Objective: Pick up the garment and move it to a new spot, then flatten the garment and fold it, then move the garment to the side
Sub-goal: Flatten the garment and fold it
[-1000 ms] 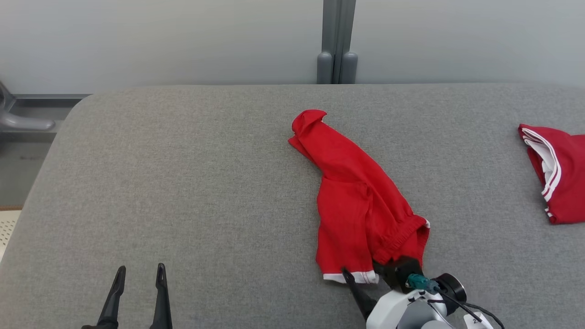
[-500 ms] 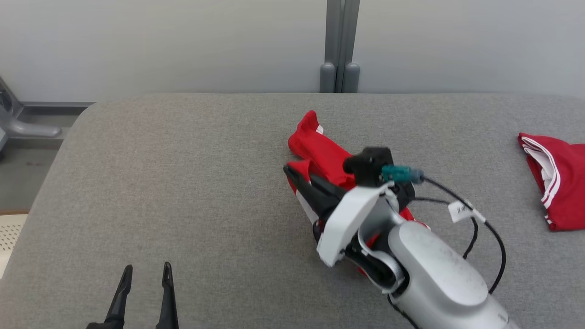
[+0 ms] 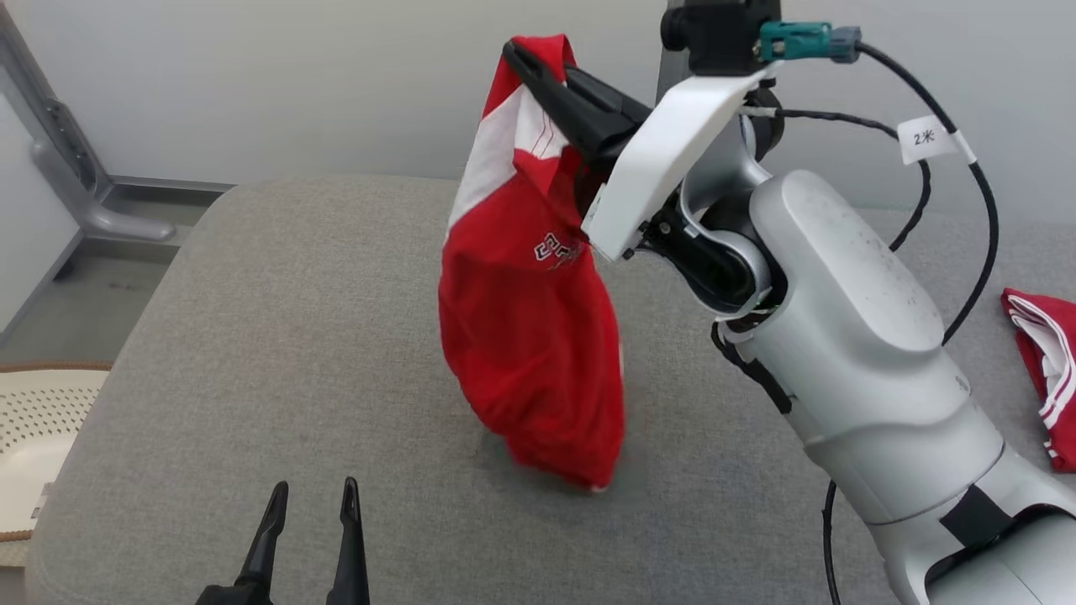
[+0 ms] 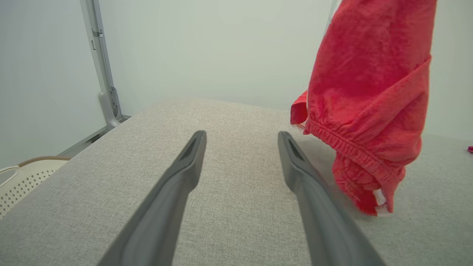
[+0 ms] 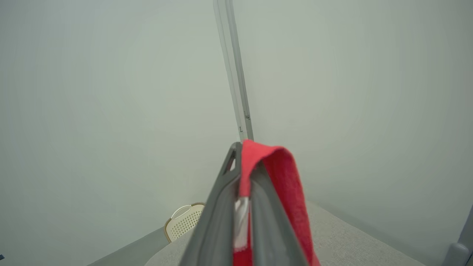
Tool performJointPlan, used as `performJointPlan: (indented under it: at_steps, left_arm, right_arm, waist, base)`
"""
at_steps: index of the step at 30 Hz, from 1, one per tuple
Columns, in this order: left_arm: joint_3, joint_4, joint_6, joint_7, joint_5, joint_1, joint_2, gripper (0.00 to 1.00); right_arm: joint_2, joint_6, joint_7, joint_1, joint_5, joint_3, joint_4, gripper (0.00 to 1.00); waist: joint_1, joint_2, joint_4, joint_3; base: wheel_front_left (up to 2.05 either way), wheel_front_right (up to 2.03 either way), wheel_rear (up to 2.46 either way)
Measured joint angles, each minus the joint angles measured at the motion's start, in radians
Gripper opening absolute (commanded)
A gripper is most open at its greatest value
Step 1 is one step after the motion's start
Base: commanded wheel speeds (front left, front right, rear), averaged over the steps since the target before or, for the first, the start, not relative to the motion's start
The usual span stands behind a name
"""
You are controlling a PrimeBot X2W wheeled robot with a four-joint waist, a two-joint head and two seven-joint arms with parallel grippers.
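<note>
The right jaws pinch the red garment (image 3: pixel 530 353), dangling it over the grey counter (image 3: pixel 294 336); the left jaws stand open.

the garment (image 3: pixel 530 336) is held up over the worktop (image 3: pixel 277 353), pinched at its top edge between the closed fingers of the right gripper (image 3: pixel 514 52). it is red, with a white panel near the top and small white lettering printed just below that. it hangs long and bunched, narrow at the grip and fuller lower down. a gathered elastic band and a bit of white trim are seen at the low end in the left wrist view. that end is blurred, over the middle of the worktop; whether it touches cannot be told.
</note>
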Motion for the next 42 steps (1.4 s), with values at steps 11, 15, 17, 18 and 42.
performJointPlan:
  at_steps: [11,15,17,18,42]
  left_arm:
    - [0.009,-0.031,0.027,0.000,-0.019,0.027,0.000,1.00]
    - [0.018,-0.034,0.026,0.000,-0.019,0.026,0.000,1.00]
    - [0.019,-0.036,0.024,0.000,-0.018,0.023,0.000,1.00]
    - [0.019,-0.036,0.020,0.000,-0.018,0.020,0.000,1.00]
    - [0.020,-0.013,-0.017,0.000,0.010,-0.020,0.000,1.00]
  right_arm:
    - [-0.073,0.000,0.075,0.317,-0.030,-0.155,-0.076,0.00]
    - [-0.132,-0.001,0.143,0.537,-0.043,-0.269,-0.170,0.00]
    - [-0.154,-0.001,0.186,0.621,-0.042,-0.314,-0.207,0.00]
    - [-0.164,-0.001,0.208,0.659,-0.040,-0.332,-0.225,0.00]
    - [-0.310,0.000,-0.072,0.701,-0.408,-0.446,0.096,1.00]
  waist:
    - [0.0000,0.0000,-0.040,-0.014]
    - [0.0000,0.0000,-0.079,-0.007]
    - [0.0000,0.0000,-0.098,-0.001]
    - [0.0000,0.0000,-0.108,0.003]
    - [0.0000,0.0000,-0.184,0.055]
  base:
    - [0.00,0.00,0.00]
    - [0.00,0.00,0.00]
    - [0.00,0.00,0.00]
    - [0.00,0.00,0.00]
    - [0.00,0.00,0.00]
